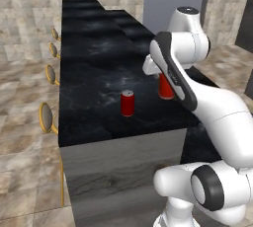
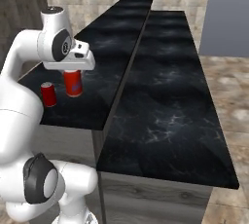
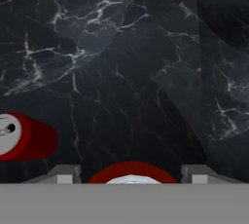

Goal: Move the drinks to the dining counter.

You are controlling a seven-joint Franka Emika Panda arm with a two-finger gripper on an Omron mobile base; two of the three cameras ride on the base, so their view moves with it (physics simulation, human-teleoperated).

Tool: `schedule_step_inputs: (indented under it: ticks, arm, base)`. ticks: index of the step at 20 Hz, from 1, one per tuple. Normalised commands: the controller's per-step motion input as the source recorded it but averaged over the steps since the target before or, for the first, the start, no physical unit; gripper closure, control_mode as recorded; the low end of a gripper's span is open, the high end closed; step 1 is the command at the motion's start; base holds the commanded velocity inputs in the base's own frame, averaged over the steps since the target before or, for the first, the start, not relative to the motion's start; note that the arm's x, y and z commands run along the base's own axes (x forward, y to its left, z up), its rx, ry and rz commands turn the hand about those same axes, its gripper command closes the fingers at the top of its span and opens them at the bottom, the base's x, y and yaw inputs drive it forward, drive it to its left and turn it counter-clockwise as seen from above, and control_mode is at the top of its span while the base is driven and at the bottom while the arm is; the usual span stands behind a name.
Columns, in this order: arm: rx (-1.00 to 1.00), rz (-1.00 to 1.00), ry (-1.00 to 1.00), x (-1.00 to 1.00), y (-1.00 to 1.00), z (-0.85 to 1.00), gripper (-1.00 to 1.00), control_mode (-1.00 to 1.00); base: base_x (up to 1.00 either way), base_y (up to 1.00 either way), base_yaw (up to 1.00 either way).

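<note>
- Tool (image 3: 131, 175) points straight down over a red can, one dark fingertip (image 3: 68, 173) on either side of it. The jaws stand wide, about the can's width. A thin dark line shows between each tip and the can's flanks, but the pads hold it.
- Table (image 2: 165, 101): the long dining counter with a glossy black, white-veined top on two levels. In the right base view the raised ledge (image 2: 104, 38) runs along the 9 o'clock side and the lower level along the 3 o'clock side. Its near end is grey panelled.
- Four round stools (image 1: 46, 116) with gold rims stand in a row along the table's 9 o'clock side in the left base view, running back toward 12 o'clock.
- Straddled can (image 2: 73, 83): red with a silvery top, held upright in the air above the raised ledge near its close end, directly beneath the tool. In the left base view the white arm covers part of it. Its base is clear of the stone.
- Second can (image 1: 127, 103): also red with a silvery top, upright on the same ledge and free of the tool. It stands near the first can, at about 8 o'clock from it in both base views and at 9 o'clock in the hand view.
</note>
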Motion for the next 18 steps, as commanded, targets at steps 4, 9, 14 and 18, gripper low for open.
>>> schedule_step_inputs:
  ticks: [4,9,14,18]
  arm:
    - [0.00,0.00,0.00,0.06,0.00,-0.14,1.00,-1.00]
    - [0.00,0.00,-0.01,0.04,0.00,-0.16,1.00,-1.00]
    - [0.00,0.00,-0.04,0.01,0.00,-0.17,1.00,-1.00]
    - [0.00,0.00,-0.04,0.00,0.00,-0.16,1.00,-1.00]
  base:
    - [0.00,0.00,0.00]
    - [0.00,0.00,0.00]
    - [0.00,0.00,0.00]
    - [0.00,0.00,0.00]
